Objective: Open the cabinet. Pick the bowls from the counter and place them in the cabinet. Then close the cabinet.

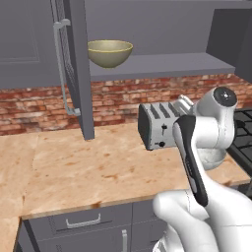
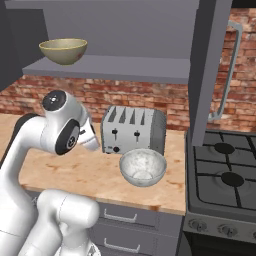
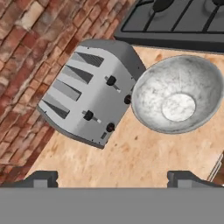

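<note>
Olive bowl point(image 1: 110, 52), upper centre: glossy glaze. Marbled bowl point(image 3: 178, 93): smooth, semi-gloss. Toaster point(image 3: 89, 89): brushed metal. Counter point(image 1: 83, 170): matt mottled tan. Cabinet point(image 1: 78, 64): matt grey.

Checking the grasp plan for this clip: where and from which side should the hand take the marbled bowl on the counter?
Grip the marbled bowl by its rim, coming from above. It sits upright and open-topped, so one finger can go inside the wall. Take the edge facing away from the toaster, which stands close behind.

Hidden and cut-off parts

In the left base view's lower right, the arm point(image 1: 197, 147) hides most of the marbled bowl point(image 1: 216, 158); the stove point(image 1: 244, 133) is cropped at right.
</note>
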Controlling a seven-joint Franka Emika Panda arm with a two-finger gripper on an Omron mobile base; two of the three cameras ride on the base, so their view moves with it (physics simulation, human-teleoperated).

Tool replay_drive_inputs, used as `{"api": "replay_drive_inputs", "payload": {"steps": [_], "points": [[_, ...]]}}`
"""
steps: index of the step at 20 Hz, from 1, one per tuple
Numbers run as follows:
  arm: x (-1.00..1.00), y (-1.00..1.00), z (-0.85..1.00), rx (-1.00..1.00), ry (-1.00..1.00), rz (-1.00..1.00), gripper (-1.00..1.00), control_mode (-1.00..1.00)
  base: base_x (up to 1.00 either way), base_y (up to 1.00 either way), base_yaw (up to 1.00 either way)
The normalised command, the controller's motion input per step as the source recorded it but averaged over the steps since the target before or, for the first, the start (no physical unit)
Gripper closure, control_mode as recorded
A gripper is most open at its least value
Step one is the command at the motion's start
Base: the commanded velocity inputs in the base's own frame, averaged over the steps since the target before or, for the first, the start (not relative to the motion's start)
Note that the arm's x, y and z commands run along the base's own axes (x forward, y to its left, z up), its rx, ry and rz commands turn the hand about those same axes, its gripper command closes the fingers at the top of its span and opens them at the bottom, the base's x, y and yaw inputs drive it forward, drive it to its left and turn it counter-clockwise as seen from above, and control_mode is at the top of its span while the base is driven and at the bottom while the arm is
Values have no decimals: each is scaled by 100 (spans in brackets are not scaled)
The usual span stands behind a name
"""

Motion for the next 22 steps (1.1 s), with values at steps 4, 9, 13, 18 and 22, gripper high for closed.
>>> {"api": "replay_drive_inputs", "payload": {"steps": [4, 9, 13, 18, 22], "points": [[0, -16, -33, 0, 21, 0, -100, -100, 0, 0, 0], [0, -19, -30, 0, 16, 0, -100, -100, 0, 0, 0], [0, -21, -28, 0, 13, 0, -100, -100, 0, 0, 0], [0, -26, -31, 0, 6, 0, -100, -100, 0, 0, 0], [0, -27, -37, 0, 1, 0, -100, -100, 0, 0, 0]]}}
